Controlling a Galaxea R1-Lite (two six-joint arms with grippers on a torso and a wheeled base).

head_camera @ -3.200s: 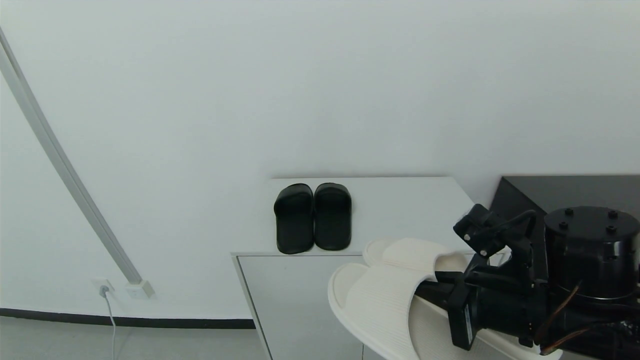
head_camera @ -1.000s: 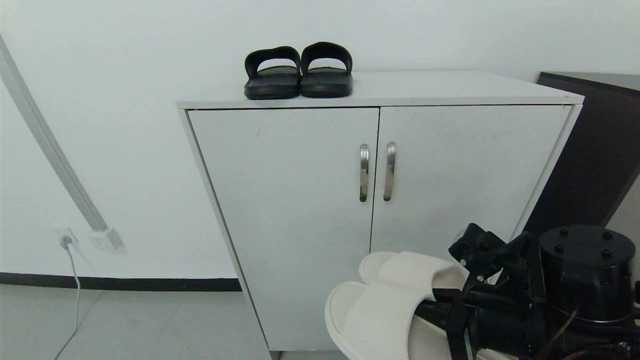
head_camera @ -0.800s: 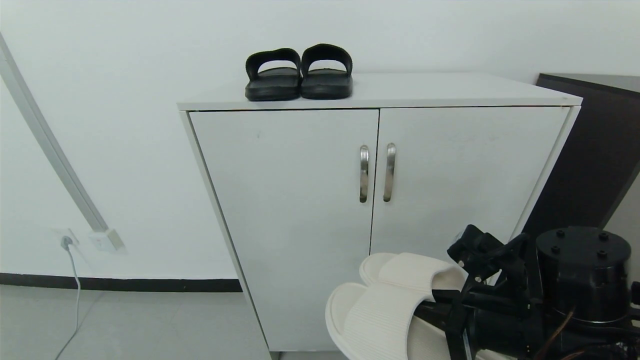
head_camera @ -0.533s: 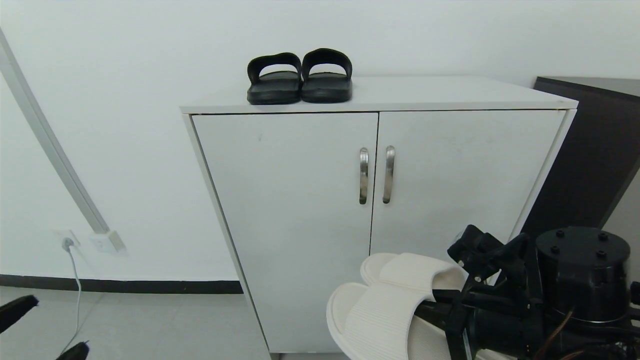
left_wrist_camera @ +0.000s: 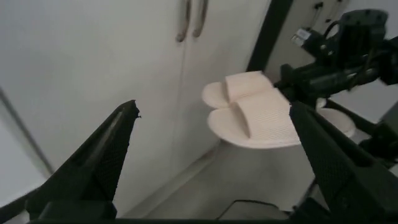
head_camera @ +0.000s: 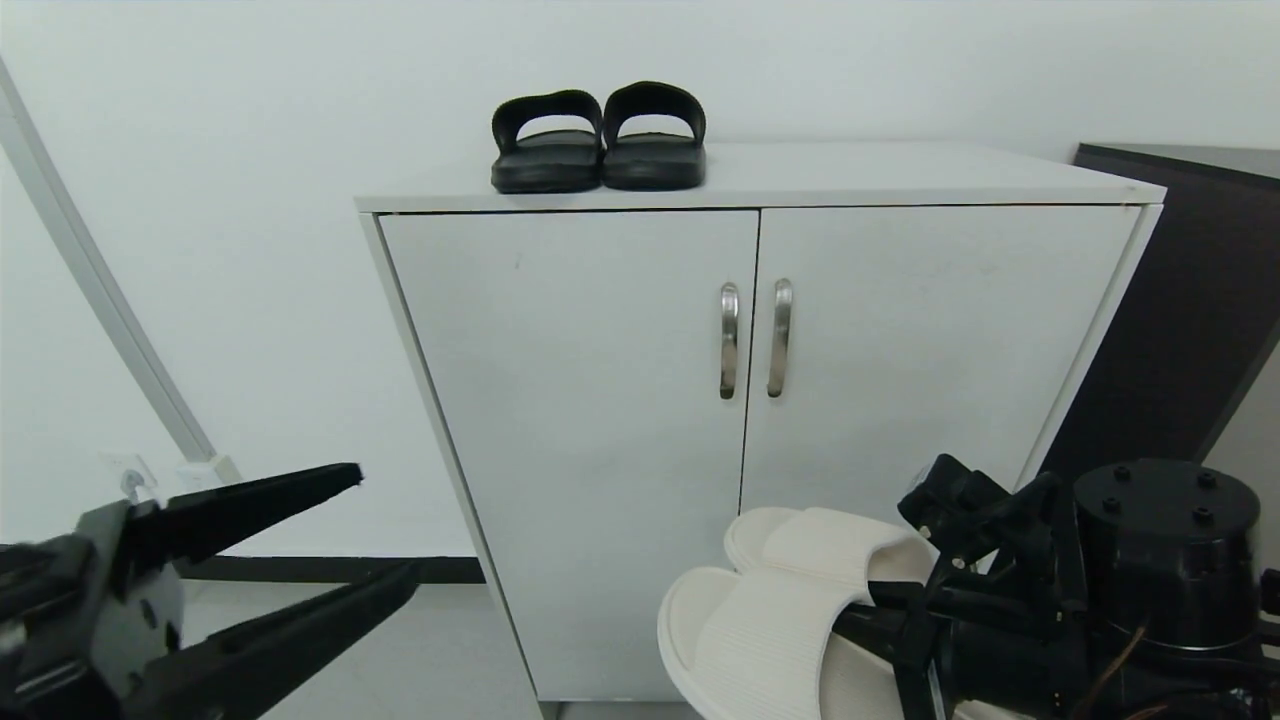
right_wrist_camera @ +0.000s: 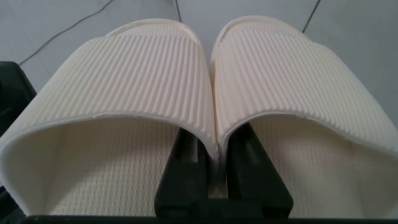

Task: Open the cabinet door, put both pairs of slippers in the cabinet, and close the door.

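Cabinet [head_camera: 560, 400] comes first: it stands against the wall with both doors shut, so neither pair can go in until one door is pulled. White slippers [head_camera: 790, 600] hang low in front of the right door, with the right gripper [right_wrist_camera: 211, 174] pinched on their two inner strap edges so that both shoes travel as one. Black slippers [head_camera: 598, 140] sit side by side on the cabinet top. The left gripper [head_camera: 388, 522], low and left of the cabinet, is spread wide and holds nothing (free, I judge, for the handle [head_camera: 729, 340]).
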